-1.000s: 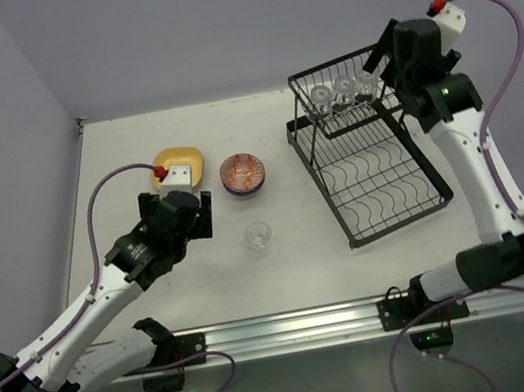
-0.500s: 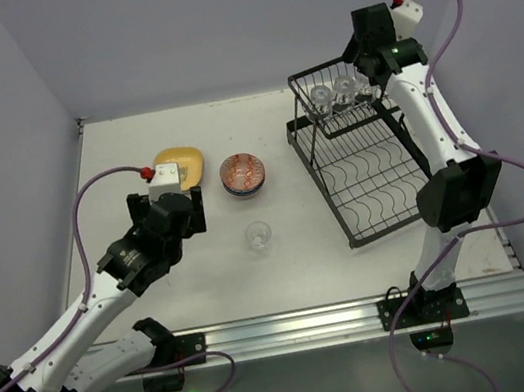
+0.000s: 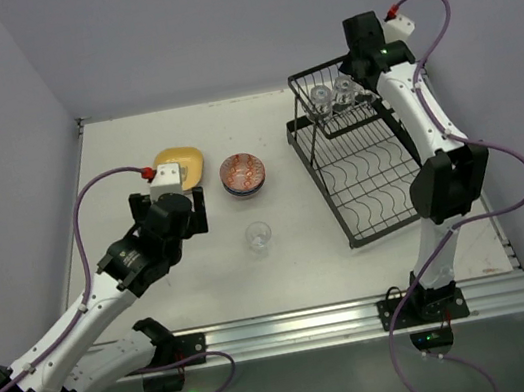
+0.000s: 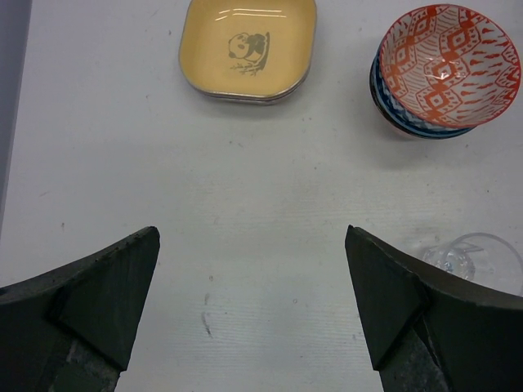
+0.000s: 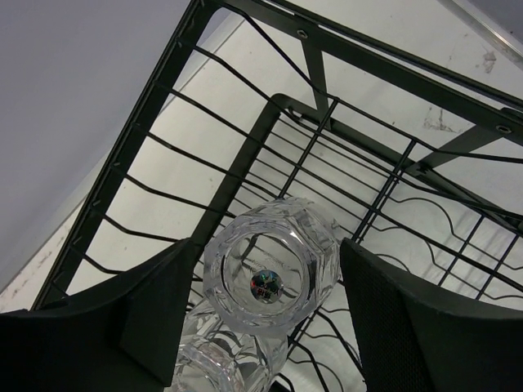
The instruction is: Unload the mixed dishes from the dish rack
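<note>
The black wire dish rack [image 3: 368,162] stands at the right of the table. Clear glasses [image 3: 322,97] sit in its raised upper shelf. My right gripper [image 3: 354,74] hangs over that shelf. In the right wrist view its open jaws [image 5: 265,302] flank one faceted glass [image 5: 270,278] closely, a narrow gap showing on each side. A second glass [image 5: 222,363] lies just below it. My left gripper [image 3: 196,211] is open and empty [image 4: 253,302] above bare table. Ahead of it are a yellow plate [image 4: 248,45], a red-patterned bowl [image 4: 448,65] stacked on a blue one, and a lone glass [image 4: 472,257].
The rack's wavy-wire lower tray [image 3: 382,185] holds nothing. The yellow plate [image 3: 182,165], the stacked bowls [image 3: 243,174] and the single glass [image 3: 259,236] stand on the table left of the rack. Walls close in at the back and on both sides.
My right arm has swung left from beside the rack to above the upper shelf, onto the glasses. My left arm stayed nearly still.
</note>
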`<state>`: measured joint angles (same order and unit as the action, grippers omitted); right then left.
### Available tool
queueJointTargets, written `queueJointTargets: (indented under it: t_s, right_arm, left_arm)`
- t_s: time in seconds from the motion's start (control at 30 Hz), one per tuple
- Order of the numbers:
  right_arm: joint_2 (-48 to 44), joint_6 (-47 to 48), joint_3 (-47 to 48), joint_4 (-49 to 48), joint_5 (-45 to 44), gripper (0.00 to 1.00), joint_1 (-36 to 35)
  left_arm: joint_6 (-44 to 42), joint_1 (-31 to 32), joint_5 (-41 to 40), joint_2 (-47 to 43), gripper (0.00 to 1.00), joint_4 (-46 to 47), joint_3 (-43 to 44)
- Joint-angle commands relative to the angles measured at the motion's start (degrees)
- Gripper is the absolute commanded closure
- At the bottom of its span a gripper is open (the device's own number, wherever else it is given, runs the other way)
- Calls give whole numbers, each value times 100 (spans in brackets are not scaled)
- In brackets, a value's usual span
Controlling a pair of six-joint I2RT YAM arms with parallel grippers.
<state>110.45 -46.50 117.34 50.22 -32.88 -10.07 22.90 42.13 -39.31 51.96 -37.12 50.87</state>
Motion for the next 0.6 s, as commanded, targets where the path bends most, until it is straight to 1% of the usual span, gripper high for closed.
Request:
queueJointTargets:
  t_s: [0.0, 0.03, 0.1, 0.13, 0.2, 0.23, 0.27, 0.4, 0.43, 0.47, 0.57]
  right_arm:
    - [20, -246, 219, 15, -192, 27, 4]
    - [29, -272, 219, 23, -201, 35, 5]
    - [3, -298, 210, 15, -271, 41, 4]
    - [-6, -307, 228, 15, -297, 49, 13]
    - [-24, -307, 246, 6, -341, 58, 13]
    - [-41, -290, 289, 14, -359, 69, 13]
    - [-41, -281, 316, 15, -359, 73, 22]
    - [-138, -167, 465, 15, -385, 76, 13]
    - [-173, -132, 535, 15, -394, 80, 22]
    - [-304, -105, 570, 15, -412, 81, 22]
    - [-612, 35, 589, -125, -403, 92, 22]
  left_arm:
    - [-66, -12, -7, -72, 0, 285, -25]
    - [-66, -12, -7, -72, 0, 285, -25]
    - [-66, -12, 11, -72, 0, 285, -25]
    - [-66, -12, 20, -64, 0, 285, -25]
    - [-75, -12, 29, -72, 0, 293, -33]
    - [-75, -12, 29, -72, 0, 285, -25]
    - [-75, -3, 37, -72, 0, 293, -25]
    - [-75, -12, 37, -64, 0, 302, -25]
    - [-66, -12, 37, -64, 0, 294, -25]
    - [-57, -12, 46, -72, 0, 293, -16]
    - [-66, -12, 142, -107, 0, 320, 63]
